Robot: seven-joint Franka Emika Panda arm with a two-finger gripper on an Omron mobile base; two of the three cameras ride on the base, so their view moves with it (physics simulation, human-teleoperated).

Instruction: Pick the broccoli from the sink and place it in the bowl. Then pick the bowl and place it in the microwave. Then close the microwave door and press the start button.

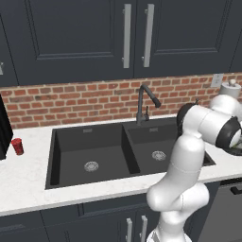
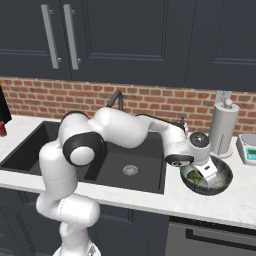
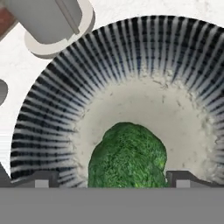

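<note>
Broccoli (image 3: 127, 155) lies nearest the lens, resting on the whitish floor of the bowl (image 3: 57, 113), between the two finger tips. The gripper (image 3: 113, 177) stands spread wide, and its pads seem not to press the floret, so the release looks done. Beside the bowl, on the side toward the brick wall, stands the paper towel holder (image 2: 223, 129). To finish well, I would lift the hand straight up from the bowl, so no finger drags the floret or knocks the rim before taking the bowl.
</note>
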